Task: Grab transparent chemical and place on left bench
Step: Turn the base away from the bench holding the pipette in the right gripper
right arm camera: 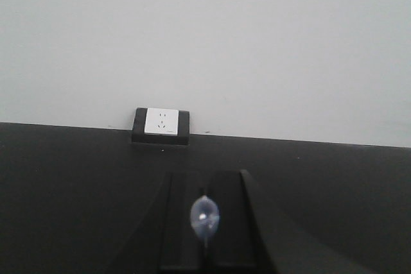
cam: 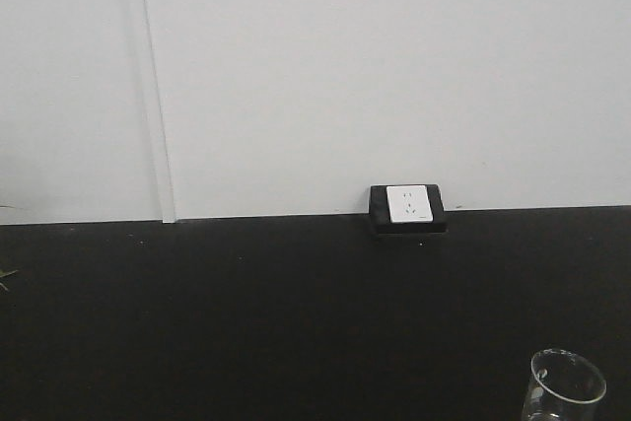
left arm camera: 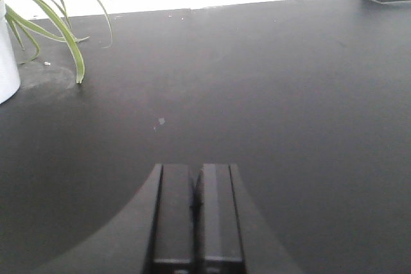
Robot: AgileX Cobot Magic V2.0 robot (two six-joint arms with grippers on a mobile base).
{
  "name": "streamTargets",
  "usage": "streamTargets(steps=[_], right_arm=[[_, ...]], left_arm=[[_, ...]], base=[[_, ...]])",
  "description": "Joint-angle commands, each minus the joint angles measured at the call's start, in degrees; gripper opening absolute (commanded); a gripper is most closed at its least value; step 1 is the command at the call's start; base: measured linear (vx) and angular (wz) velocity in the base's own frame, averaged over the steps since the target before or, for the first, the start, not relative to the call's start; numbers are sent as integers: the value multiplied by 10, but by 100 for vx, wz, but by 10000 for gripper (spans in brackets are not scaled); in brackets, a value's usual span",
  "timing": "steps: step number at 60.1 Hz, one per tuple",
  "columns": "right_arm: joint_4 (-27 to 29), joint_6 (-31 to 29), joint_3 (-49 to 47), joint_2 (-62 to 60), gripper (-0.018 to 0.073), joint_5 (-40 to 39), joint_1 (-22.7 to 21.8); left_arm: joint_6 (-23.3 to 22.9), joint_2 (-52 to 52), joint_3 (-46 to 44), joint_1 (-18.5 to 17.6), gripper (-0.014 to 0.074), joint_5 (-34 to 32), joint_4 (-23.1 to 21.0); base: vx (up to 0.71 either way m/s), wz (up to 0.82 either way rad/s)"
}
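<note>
Apparently the right gripper (right arm camera: 205,176) is clamped on something small and clear — glinting between its fingers — while the left gripper (left arm camera: 196,168), pressed together, empty, sits farther off.

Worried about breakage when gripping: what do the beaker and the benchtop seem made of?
The beaker looks like clear, colourless glass with a glossy finish: the background shows through it and its rim catches bright highlights, though clear plastic cannot be ruled out. The benchtop is a matte black slab giving only dull reflections; laminate, resin or stone, I cannot tell.
</note>
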Motion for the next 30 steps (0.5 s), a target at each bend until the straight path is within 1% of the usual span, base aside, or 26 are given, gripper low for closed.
streamTargets(steps=[1, 15, 30], right_arm=[[-2, 1, -17, 5, -1, -25, -1], [-2, 1, -17, 5, -1, -25, -1], [-2, 1, -17, 5, -1, -25, -1]], left_arm=[[-4, -11, 9, -1, -3, -45, 0], [-4, -11, 9, -1, -3, -45, 0], [-4, -11, 9, -1, -3, -45, 0]], base=[[-4, 3], [-9, 5], [-20, 6]])
